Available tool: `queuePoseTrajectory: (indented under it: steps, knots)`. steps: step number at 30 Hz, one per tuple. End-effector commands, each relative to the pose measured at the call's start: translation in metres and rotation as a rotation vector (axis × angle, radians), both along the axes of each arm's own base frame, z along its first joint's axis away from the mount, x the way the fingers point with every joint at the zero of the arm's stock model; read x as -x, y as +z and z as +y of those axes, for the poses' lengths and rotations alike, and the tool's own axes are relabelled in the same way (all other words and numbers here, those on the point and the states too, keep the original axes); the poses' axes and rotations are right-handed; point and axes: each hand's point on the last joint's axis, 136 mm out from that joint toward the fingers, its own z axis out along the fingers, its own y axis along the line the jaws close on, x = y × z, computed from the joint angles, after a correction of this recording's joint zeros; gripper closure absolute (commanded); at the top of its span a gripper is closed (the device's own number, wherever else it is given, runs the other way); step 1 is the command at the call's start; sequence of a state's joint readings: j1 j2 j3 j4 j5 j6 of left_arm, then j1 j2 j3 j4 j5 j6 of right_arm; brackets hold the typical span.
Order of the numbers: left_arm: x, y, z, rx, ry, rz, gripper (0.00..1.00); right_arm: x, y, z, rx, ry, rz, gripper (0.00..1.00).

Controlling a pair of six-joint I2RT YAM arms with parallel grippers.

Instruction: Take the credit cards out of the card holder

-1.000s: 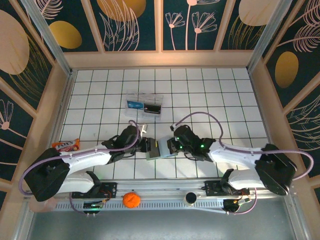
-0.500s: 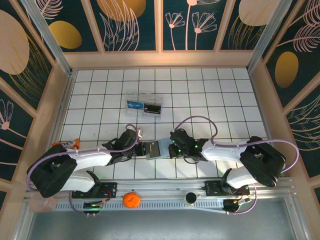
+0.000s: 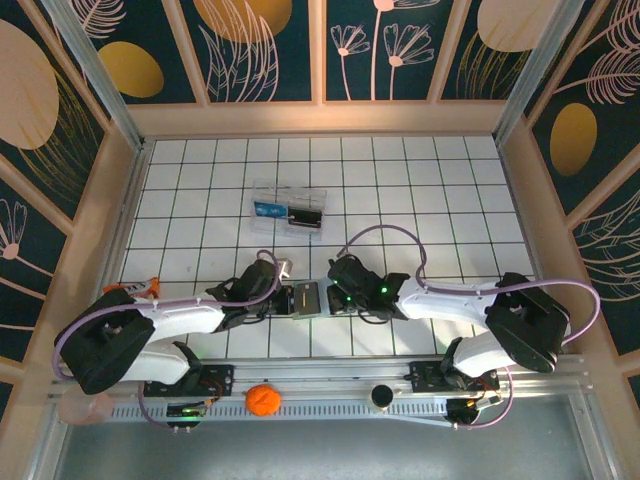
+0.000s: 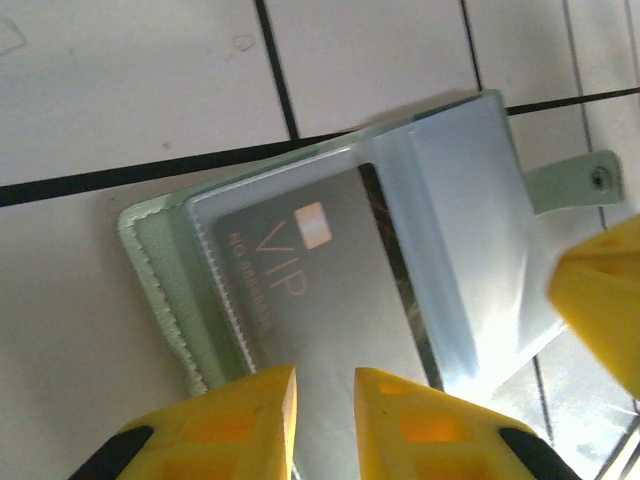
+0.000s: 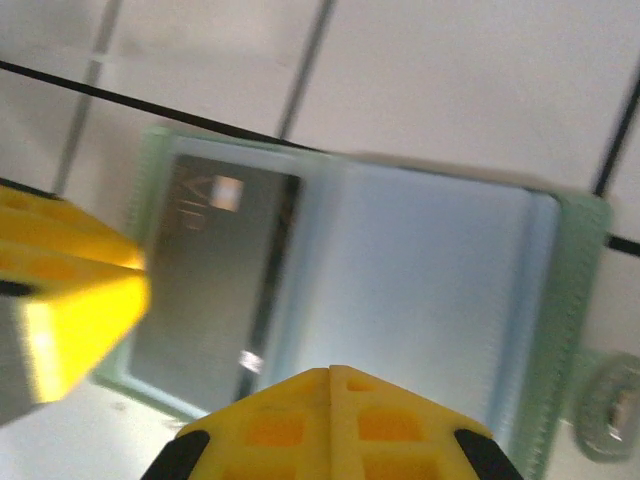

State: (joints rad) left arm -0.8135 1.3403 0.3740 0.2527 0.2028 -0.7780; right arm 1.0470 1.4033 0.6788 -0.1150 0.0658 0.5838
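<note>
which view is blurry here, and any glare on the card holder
Right wrist: motion-blurred, the card holder looks smeared. Left wrist: sharp, VIP readable on the card, with white glare on the clear sleeve. Top external: crisp, evenly lit.

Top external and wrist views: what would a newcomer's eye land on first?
The card holder, lying open toward the near side of the tiled table. In the left wrist view a grey VIP card sits in a clear pocket, with the left gripper at the card's near edge, jaws a narrow gap apart; the right gripper, jaws shut, is over the pale other half. A clear plastic box lies farther back.
</note>
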Motion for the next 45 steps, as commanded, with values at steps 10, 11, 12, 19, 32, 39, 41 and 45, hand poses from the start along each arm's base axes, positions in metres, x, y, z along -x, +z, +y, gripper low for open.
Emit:
queuePoseTrajectory:
  steps: [10,11,12,19,32,39,41,45]
  knots:
    - [-0.002,-0.005,0.007,-0.043,0.005,-0.024,0.78,0.004,0.003,0.051,-0.237,0.163,0.192,0.85]
    - [-0.002,-0.005,0.008,-0.045,0.007,-0.024,0.78,0.004,0.0,0.053,-0.24,0.165,0.204,0.85]
    - [-0.001,-0.006,0.008,-0.047,0.006,-0.023,0.79,0.005,-0.003,0.053,-0.236,0.166,0.21,0.85]
    - [-0.002,-0.006,0.007,-0.046,0.005,-0.025,0.79,-0.003,-0.02,0.04,-0.154,0.103,0.193,0.85]
    - [-0.003,-0.007,0.007,-0.05,0.005,-0.026,0.81,0.001,-0.04,0.03,-0.103,0.077,0.211,0.75]
    - [-0.003,-0.009,0.009,-0.06,0.007,-0.022,0.83,-0.001,-0.036,0.02,-0.03,0.03,0.142,0.76]
    - [-0.003,-0.01,0.009,-0.06,0.007,-0.02,0.84,0.0,-0.034,0.018,-0.021,0.02,0.131,0.75]
    - [-0.004,-0.008,0.01,-0.062,0.01,-0.026,0.84,-0.001,-0.028,0.018,-0.026,0.012,0.112,0.72]
